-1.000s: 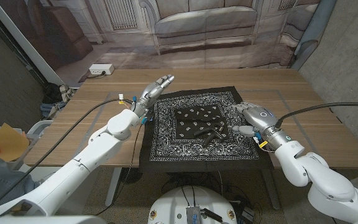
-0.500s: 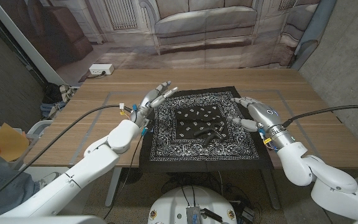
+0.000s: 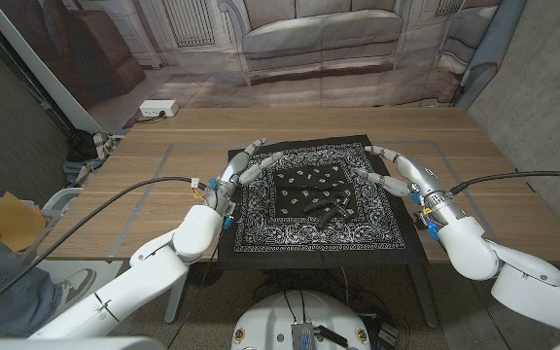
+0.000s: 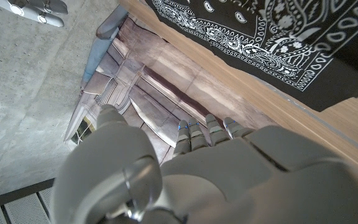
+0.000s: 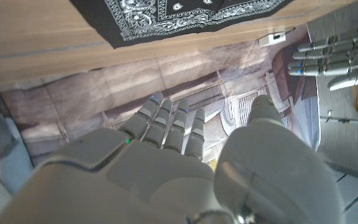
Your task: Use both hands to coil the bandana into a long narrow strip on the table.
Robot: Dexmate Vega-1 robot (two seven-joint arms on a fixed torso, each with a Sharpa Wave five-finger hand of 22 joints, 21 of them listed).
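- Head view: the bandana (image 3: 314, 201) lies spread on the worktop (image 3: 115, 194), barely coiled; the left hand (image 3: 244, 167) and right hand (image 3: 394, 166) hover over its far corners, fingers apart, holding nothing.
- Left wrist view: the cloth's far edge lies flat.
- Right wrist view: likewise; rolling remains.

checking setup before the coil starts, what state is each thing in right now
black square paisley bandana: spread flat on the table, small black object at its centre, not coiled yet
left hand: fingers apart, holding nothing, over the bandana's left edge
right hand: fingers apart, holding nothing, over its right edge
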